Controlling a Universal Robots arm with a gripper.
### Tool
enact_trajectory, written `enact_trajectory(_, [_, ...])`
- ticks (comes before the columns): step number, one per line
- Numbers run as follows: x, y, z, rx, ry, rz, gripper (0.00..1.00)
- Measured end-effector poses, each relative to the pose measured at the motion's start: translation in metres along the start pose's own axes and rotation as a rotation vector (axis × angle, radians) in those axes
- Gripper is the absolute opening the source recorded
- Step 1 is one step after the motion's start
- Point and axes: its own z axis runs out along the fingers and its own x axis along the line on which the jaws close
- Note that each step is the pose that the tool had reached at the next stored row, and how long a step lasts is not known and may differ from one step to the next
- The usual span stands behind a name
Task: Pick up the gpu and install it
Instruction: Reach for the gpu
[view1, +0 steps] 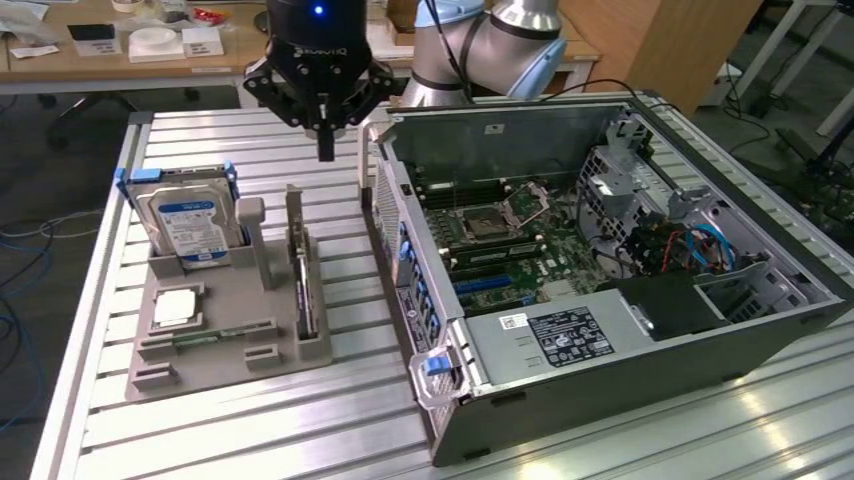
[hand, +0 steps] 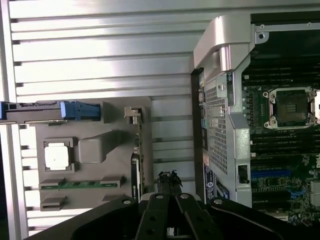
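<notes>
While the gpu (view1: 304, 290) stands edgewise, closed fingers (view1: 326, 140) hover.

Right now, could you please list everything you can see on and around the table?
table: one, silver slatted metal, under everything
tray: one, grey, on the table at the exterior view's left
hard drive: one, silver with a blue-white label, upright at the far end of the tray
processor chip: one, silver, flat in a tray pocket
memory stick: one, green, lying in the tray beside the chip
graphics card: one, dark with a green board, standing on edge in the tray's slot nearest the case
computer case: one, dark grey, side open, on the exterior view's right
arm: one, silver and blue, behind the case
tool: one, black, shut and empty, above the table between tray and case
</notes>
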Motion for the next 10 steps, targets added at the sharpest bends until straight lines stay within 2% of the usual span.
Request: enact_trajectory(10, [0.016, -0.0045, 0.0012, 0.0002, 0.0027, -0.006, 0.11])
